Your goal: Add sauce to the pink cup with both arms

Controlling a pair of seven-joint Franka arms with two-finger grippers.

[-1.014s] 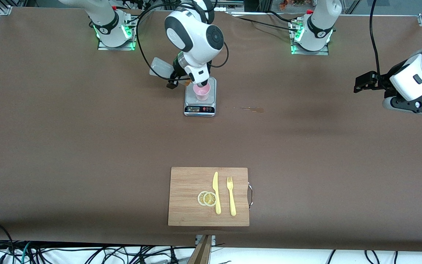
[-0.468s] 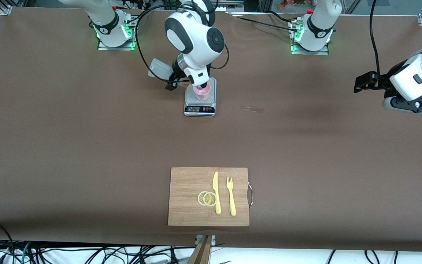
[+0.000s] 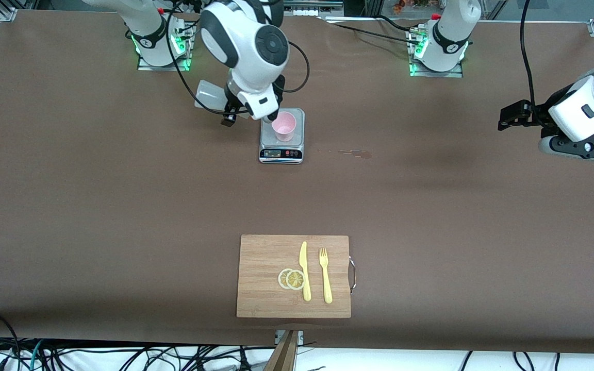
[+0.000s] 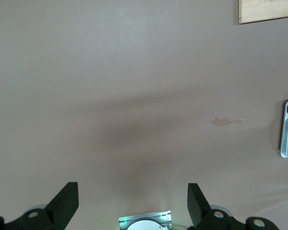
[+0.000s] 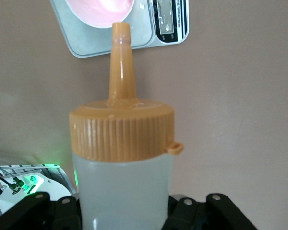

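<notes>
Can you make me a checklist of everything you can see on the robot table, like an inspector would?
Surface: brown table with a small spill stain beside the scale.
Job's things: pink cup upright on the grey scale; sauce bottle with orange nozzle, held tilted beside the scale.
Clutter: cutting board nearer the front camera, carrying a yellow knife, a yellow fork and two lemon slices.
Grippers: right gripper shut on the sauce bottle; left gripper open, empty, waiting over the left arm's end of the table.
Cables: black cable looping off the right arm; more below the table's near edge.
Surroundings: metal frame along the edges.
</notes>
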